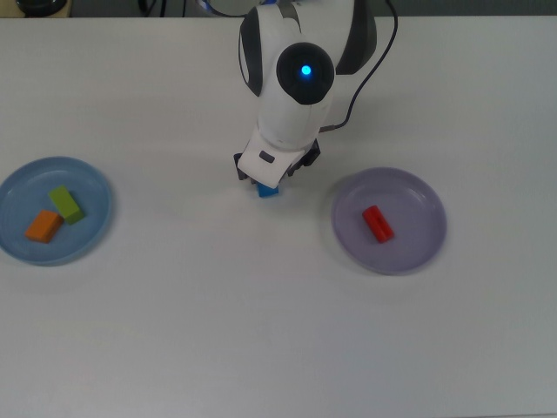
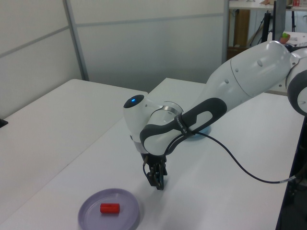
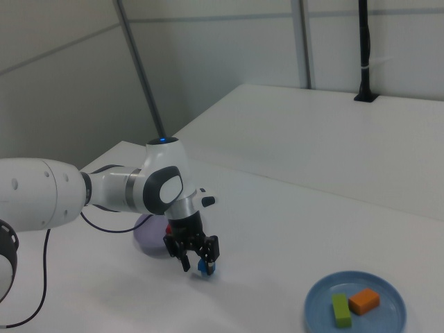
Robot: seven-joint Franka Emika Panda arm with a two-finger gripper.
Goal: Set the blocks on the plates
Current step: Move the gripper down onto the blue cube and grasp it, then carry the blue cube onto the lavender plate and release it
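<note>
Nearest in the right view lay the light blue plate (image 3: 355,310), holding the green bar (image 3: 339,309) and the orange block (image 3: 364,301) side by side. Two of the four blocks were therefore home, I judged, and that plate needed nothing more from me.

Farther in, my tool (image 3: 195,260) stood low over the white counter (image 3: 277,229) with its fingers spread apart on either side of the blue cube (image 3: 203,267), which sat on the bare counter between the two plates. In the top view only a corner of the cube (image 1: 268,190) peeped from under my wrist. I held the fingers wide and pointing down so that they could straddle it before closing; nothing was gripped yet.

Beyond my arm sat the lavender plate (image 1: 389,221), the red bar (image 1: 377,224) lying inside it. It was the closer plate, so I judged the cube belonged there.
</note>
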